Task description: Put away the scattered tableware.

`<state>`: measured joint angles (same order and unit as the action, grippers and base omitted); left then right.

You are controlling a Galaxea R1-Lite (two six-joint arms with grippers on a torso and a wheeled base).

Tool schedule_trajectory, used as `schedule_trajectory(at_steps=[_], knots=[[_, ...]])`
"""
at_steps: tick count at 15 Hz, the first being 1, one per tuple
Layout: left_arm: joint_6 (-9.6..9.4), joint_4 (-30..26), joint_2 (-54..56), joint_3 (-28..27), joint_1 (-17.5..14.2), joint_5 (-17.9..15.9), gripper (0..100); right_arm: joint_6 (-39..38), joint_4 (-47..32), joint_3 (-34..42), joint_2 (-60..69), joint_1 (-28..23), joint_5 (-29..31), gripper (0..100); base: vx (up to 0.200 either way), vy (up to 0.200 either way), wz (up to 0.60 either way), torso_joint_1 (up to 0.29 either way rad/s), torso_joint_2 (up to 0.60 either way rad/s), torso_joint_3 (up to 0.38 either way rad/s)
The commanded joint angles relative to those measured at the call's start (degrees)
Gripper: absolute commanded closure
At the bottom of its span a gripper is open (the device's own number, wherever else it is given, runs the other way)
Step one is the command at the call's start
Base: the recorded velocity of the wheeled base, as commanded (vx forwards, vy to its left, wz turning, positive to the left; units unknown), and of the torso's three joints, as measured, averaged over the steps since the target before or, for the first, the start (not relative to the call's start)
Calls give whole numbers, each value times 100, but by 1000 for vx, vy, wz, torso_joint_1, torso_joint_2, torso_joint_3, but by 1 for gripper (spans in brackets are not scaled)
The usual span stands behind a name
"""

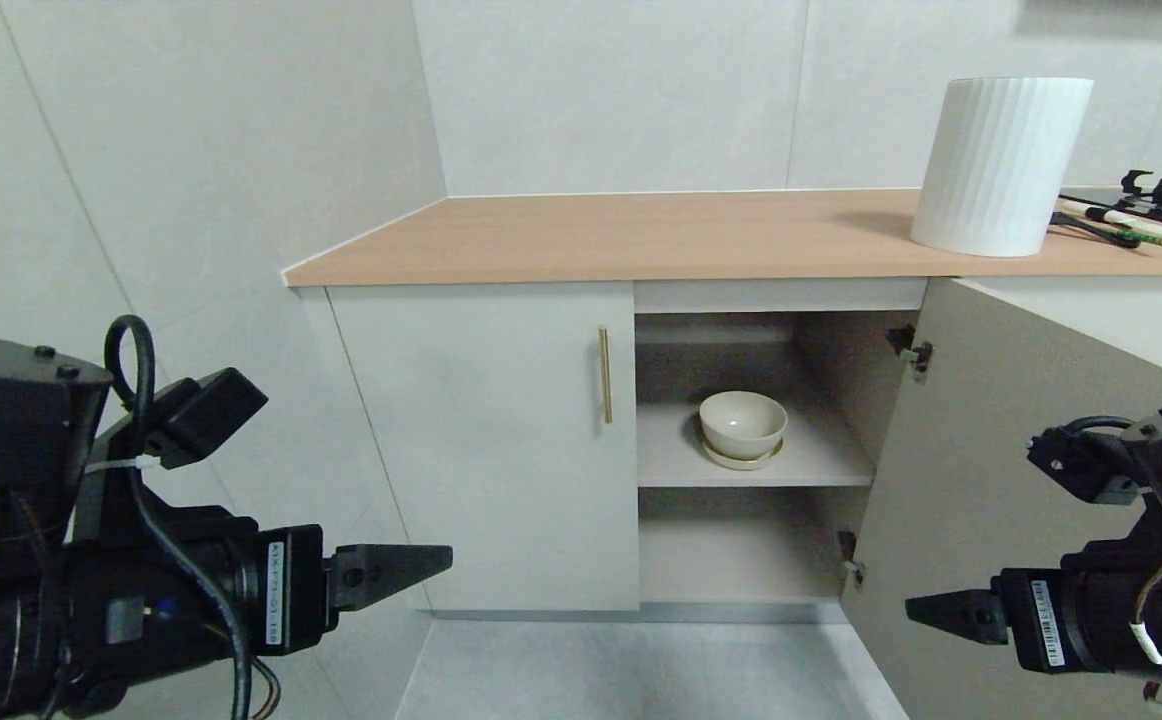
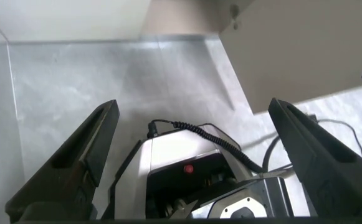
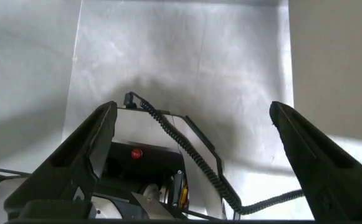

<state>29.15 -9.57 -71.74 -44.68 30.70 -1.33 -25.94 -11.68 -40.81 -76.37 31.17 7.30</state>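
A cream bowl (image 1: 742, 421) sits on a small cream plate (image 1: 739, 459) on the middle shelf (image 1: 811, 462) of the open cabinet. My left gripper (image 1: 411, 570) hangs low at the left, well short of the cabinet, pointing right. In the left wrist view its fingers (image 2: 87, 155) stand wide apart with nothing between them. My right gripper (image 1: 941, 610) is low at the right, in front of the open door (image 1: 981, 480), pointing left. Its fingers (image 3: 84, 158) are spread wide and hold nothing.
A white ribbed cylinder (image 1: 1001, 165) stands on the wooden countertop (image 1: 641, 235), with utensils (image 1: 1141, 215) beside it at the far right. The left cabinet door (image 1: 501, 440) is closed, with a brass handle (image 1: 604, 374). Grey floor (image 1: 641, 670) lies below.
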Motion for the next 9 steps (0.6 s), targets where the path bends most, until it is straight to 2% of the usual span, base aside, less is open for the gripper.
schedule_trajectory(at_steps=[1,5,9], knots=[[3,-1,-15,3,-2,1,0,-7,-1,3,-97,3,-10,0,-200,0,0,7,7,2],[3,-1,-15,12,-2,1,0,-7,8,12,-115,3,-1,0,-200,0,0,0,4,-5],[3,-1,-15,12,7,-8,0,-7,-10,30,-71,3,8,0,0,0,0,0,0,0]])
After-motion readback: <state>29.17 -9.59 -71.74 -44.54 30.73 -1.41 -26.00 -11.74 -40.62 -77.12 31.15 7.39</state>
